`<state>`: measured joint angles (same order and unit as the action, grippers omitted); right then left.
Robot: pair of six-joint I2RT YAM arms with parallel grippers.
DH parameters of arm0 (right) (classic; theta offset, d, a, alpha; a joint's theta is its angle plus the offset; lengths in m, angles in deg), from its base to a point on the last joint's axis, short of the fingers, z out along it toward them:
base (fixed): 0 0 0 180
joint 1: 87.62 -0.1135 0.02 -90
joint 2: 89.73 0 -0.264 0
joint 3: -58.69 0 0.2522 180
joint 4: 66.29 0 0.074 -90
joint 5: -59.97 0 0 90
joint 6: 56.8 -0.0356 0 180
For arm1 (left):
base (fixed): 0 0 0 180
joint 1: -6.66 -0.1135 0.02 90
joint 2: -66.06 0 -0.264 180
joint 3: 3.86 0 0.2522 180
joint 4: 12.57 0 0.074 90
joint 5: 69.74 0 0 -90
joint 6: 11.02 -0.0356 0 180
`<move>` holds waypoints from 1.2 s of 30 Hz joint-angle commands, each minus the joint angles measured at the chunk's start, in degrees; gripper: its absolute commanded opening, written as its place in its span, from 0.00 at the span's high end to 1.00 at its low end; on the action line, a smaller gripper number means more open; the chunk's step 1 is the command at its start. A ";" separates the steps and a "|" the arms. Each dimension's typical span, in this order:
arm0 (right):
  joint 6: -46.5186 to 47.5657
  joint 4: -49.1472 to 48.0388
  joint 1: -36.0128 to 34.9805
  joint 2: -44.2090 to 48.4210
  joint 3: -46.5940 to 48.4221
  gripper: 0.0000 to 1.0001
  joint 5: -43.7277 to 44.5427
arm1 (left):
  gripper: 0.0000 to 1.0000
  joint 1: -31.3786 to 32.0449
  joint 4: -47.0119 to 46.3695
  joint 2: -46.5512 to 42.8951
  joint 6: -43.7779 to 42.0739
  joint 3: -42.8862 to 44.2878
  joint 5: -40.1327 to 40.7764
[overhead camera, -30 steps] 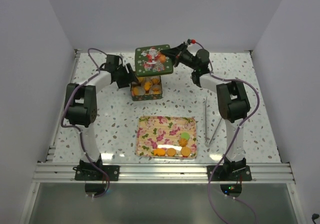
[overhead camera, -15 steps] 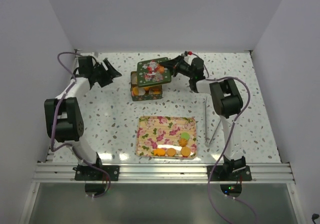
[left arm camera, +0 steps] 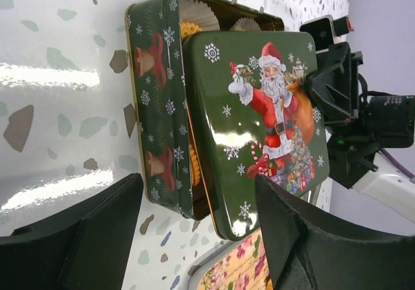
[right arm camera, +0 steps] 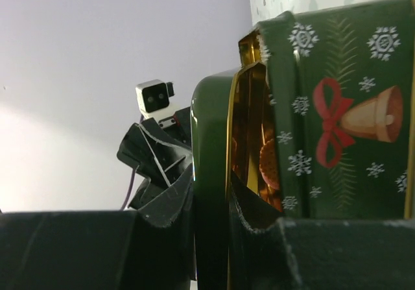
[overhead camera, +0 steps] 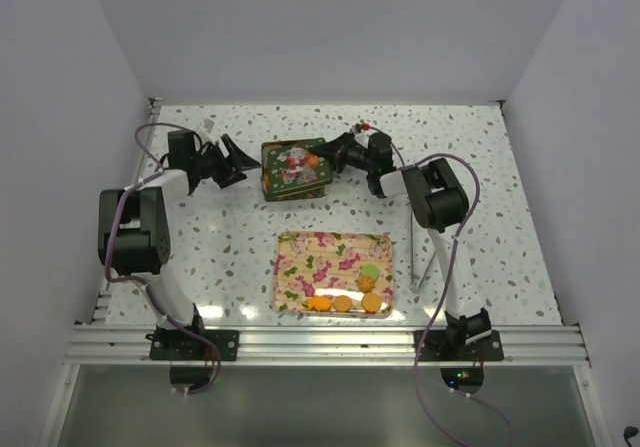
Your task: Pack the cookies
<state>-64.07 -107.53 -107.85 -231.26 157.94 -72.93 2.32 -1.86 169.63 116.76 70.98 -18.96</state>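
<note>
A green Christmas tin (overhead camera: 290, 185) stands at the back centre. Its Santa lid (overhead camera: 297, 162) lies on top, shifted aside, so one edge of the tin stays uncovered. My right gripper (overhead camera: 335, 155) is shut on the lid's right edge (right arm camera: 211, 173). In the left wrist view the tin (left arm camera: 155, 108) shows paper cups and orange-brown cookies (left arm camera: 189, 29) beside the lid (left arm camera: 259, 128). My left gripper (overhead camera: 240, 170) is open and empty just left of the tin, its fingers (left arm camera: 71, 238) apart. Several cookies (overhead camera: 342, 303), one pale green (overhead camera: 371, 270), lie on the floral tray (overhead camera: 320, 257).
The tray lies in the middle near the front, with its cookies along its near right edge. A thin white rod (overhead camera: 413, 237) stands right of the tray. White walls enclose the speckled table on three sides.
The right gripper has lowered the lid from above the tin down onto it. The left gripper swung out to the far left, then came back close to the tin's left side.
</note>
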 commanded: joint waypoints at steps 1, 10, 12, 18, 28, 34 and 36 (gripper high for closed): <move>-0.19 -5.99 -0.07 -1.55 2.31 1.00 1.50 | 0.25 0.73 -6.88 1.02 1.50 -1.58 -4.19; -0.55 -6.61 -0.07 -4.98 4.68 0.89 1.76 | 0.25 3.28 -7.32 3.13 1.68 -1.31 -4.55; 0.15 -5.74 0.01 -4.72 4.07 0.78 1.24 | 0.26 3.28 -7.32 3.48 1.59 -1.31 -4.37; 5.24 1.20 0.28 -1.99 3.01 0.59 -0.78 | 0.26 3.28 -8.02 4.53 2.03 -1.14 -4.28; 15.18 16.58 1.24 3.37 1.96 0.44 -2.81 | 0.26 3.63 -9.08 5.42 2.39 -0.96 -4.37; 25.64 35.22 1.24 6.00 5.47 0.44 -1.76 | 0.27 3.55 -9.52 6.03 2.39 -0.96 -4.46; 28.88 41.44 1.33 7.14 6.52 0.44 -1.40 | 0.27 3.55 -9.69 6.21 2.30 -0.96 -4.46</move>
<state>-43.92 -82.70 -106.62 -227.02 162.95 -74.61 5.71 -8.40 175.07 118.90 69.54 -22.26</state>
